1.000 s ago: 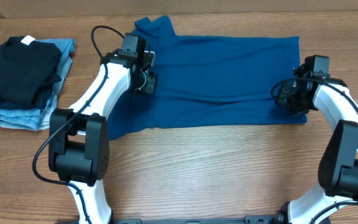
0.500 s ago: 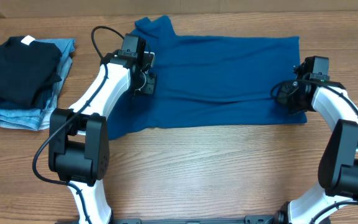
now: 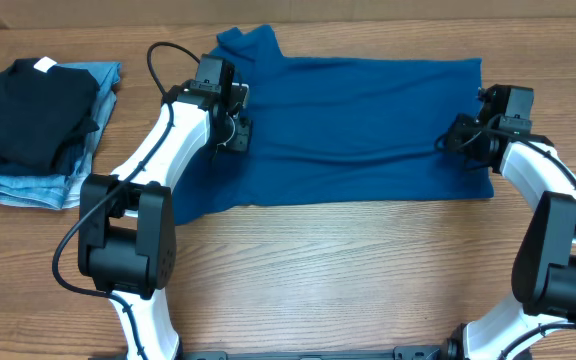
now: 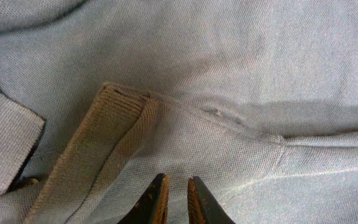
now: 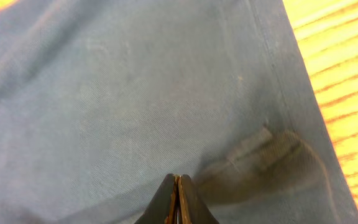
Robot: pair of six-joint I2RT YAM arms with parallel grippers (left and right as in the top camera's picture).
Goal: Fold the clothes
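Teal shirt [image 3: 358,120] lies spread flat on the wood table [image 3: 318,270] btwn the two claws, collar end by the L claw [image 4: 177,186], bottom edge by the R claw [image 5: 178,183]. L claw sits low over the cloth, tips pointing down at it, jaws a narrow slit apart w/ fabric showing through the slit; nothing seen nipped btwn them. Just ahead and to the left of its tips a ribbed band [image 4: 98,143] runs diagonally, w/ a stitched seam going off to the right ahead of the tips. R claw has jaws pressed together, no gap; can't tell if any cloth is caught in them. Right of its tips the fabric puckers into a small dark fold, and further right the stitched hem ends on bare table. Well off to the L claw's outer side: a folded black garment [image 3: 33,110] stacked on light-blue jeans [image 3: 28,185], apart from the shirt.
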